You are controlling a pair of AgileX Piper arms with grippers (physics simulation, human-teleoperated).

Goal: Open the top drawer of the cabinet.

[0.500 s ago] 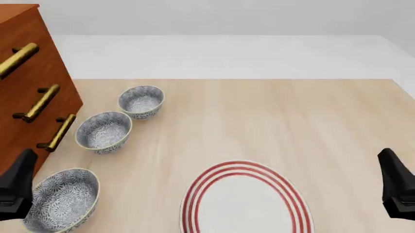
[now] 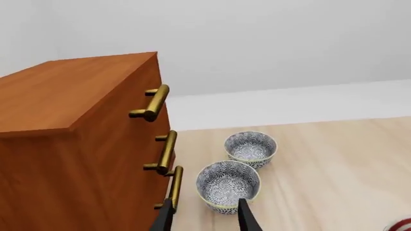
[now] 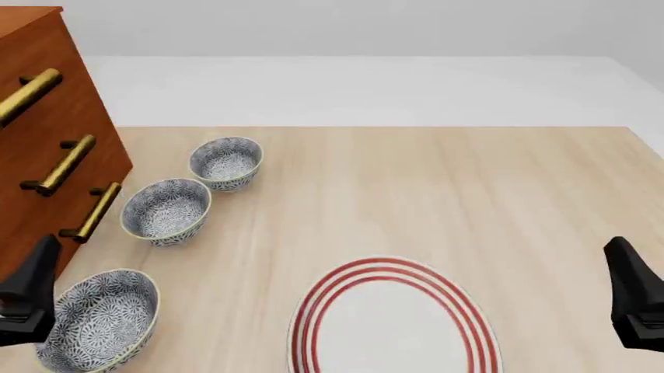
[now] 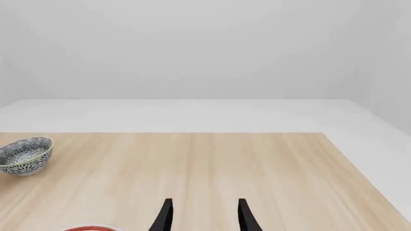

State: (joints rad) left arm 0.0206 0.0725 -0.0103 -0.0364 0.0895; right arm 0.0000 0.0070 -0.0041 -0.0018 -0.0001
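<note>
The tall reddish-brown cabinet (image 3: 62, 132) stands at the table's far left, and its front carries three brass bar handles. The top drawer (image 2: 151, 79) sits flush with the cabinet front, and its handle (image 2: 153, 102) is the uppermost bar (image 3: 27, 94). My left gripper (image 3: 29, 295) hovers low at the near left, in front of the cabinet and well below that handle. It is open, with its black fingertips (image 2: 165, 219) apart and nothing between them. My right gripper (image 3: 635, 305) hangs at the near right, far from the cabinet. Its fingertips (image 4: 245, 216) are also apart and it is open.
Three patterned bowls lie in a row beside the cabinet: a far one (image 3: 226, 162), a middle one (image 3: 166, 210) and a near one (image 3: 99, 318) right next to my left gripper. A red-ringed white plate (image 3: 393, 322) lies at the near centre of the table.
My left gripper has shifted very slightly upward in the front view. The right gripper, the cabinet and the bowls look the same.
</note>
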